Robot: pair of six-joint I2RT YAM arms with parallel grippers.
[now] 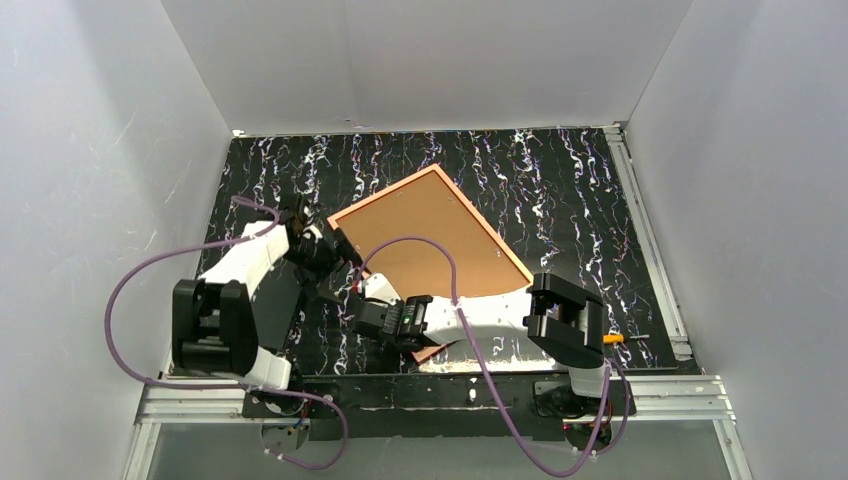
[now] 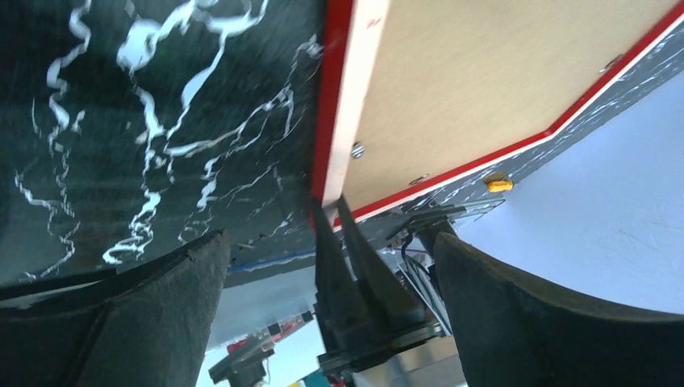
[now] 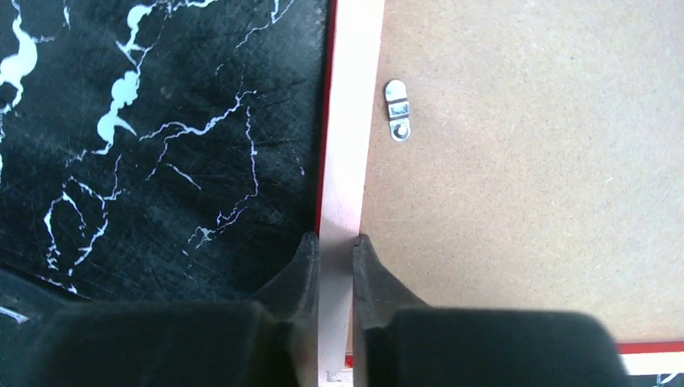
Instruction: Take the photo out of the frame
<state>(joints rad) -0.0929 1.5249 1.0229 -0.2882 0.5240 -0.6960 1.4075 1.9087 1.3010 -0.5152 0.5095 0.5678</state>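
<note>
Brown board is all that shows of the photo, which lies face down inside the frame on the black marbled counter, turned at a slant. The right tool is pinched narrowly on the frame's pale rim near its nearest corner, one finger outside and one on the board side. A small metal clip sits on the board just past that grip. The left tool gapes wide at the frame's left edge, holding nothing.
</note>
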